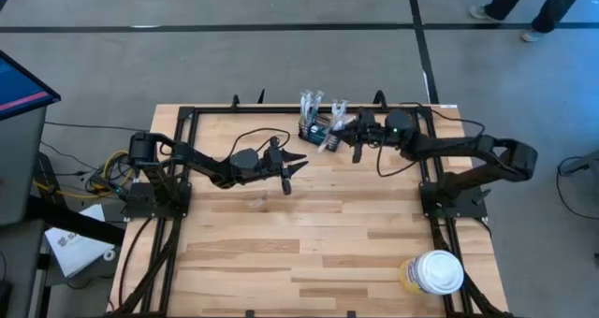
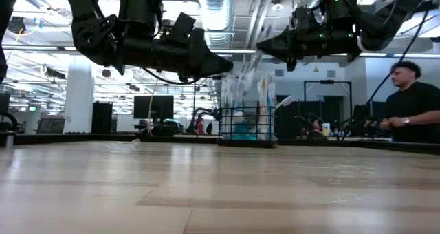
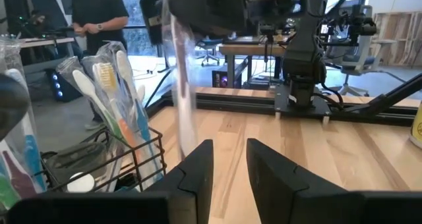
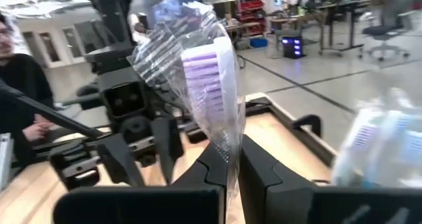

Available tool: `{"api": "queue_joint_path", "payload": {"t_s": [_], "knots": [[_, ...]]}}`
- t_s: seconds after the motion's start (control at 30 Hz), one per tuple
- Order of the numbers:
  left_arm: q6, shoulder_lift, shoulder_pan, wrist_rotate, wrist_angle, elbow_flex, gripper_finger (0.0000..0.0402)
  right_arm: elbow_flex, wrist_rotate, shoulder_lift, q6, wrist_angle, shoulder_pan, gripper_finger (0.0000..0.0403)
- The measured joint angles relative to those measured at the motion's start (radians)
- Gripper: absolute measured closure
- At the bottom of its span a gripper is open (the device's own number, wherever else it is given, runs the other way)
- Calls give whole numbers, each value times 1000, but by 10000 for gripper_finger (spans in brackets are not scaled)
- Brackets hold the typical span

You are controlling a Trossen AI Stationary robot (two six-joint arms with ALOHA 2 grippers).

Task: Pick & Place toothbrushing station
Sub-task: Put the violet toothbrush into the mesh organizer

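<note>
- Nearest, at the lower right of the high view, a round white-lidded tub (image 1: pixel 438 271) stands on the wooden table (image 1: pixel 309 234), well apart from both arms.
- A small clear scrap (image 1: pixel 256 202) lies on the wood left of centre, just below the left arm.
- The left gripper (image 1: pixel 292 171) hangs above the table at the frame's centre, pointing right; in its wrist view the two fingers (image 3: pixel 198 174) stand apart with bare wood between them, grasping nothing.
- The right gripper (image 1: pixel 339 133) reaches in from the right at the upper centre, clenched on a wrapped toothbrush (image 4: pixel 211 85); in its wrist view the clear wrapper with purple-and-white bristles rises from between the closed fingers (image 4: pixel 260 174).
- The toothbrushing station (image 1: pixel 314 129), a small black wire-mesh box, sits at the table's far edge, upper centre of the high view, just left of the right gripper; several wrapped brushes (image 1: pixel 312 103) stand upright in it.
- In the low view the station (image 2: pixel 247 127) stands at mid-frame, both arms above it.
- Farthest, a person (image 2: pixel 412 103) stands behind the table at the right of the low view.
</note>
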State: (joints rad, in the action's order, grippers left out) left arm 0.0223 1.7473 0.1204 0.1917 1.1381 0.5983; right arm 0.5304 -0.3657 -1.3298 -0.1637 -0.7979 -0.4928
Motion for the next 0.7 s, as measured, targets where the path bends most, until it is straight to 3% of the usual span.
{"api": "queue_joint_path", "payload": {"t_s": [0.33,0.7], "knots": [[0,0,0,0,0,0,316,13,160,163,87,281,-67,398],[-3,0,0,-4,0,0,316,155,223,122,168,499,-99,398]]}}
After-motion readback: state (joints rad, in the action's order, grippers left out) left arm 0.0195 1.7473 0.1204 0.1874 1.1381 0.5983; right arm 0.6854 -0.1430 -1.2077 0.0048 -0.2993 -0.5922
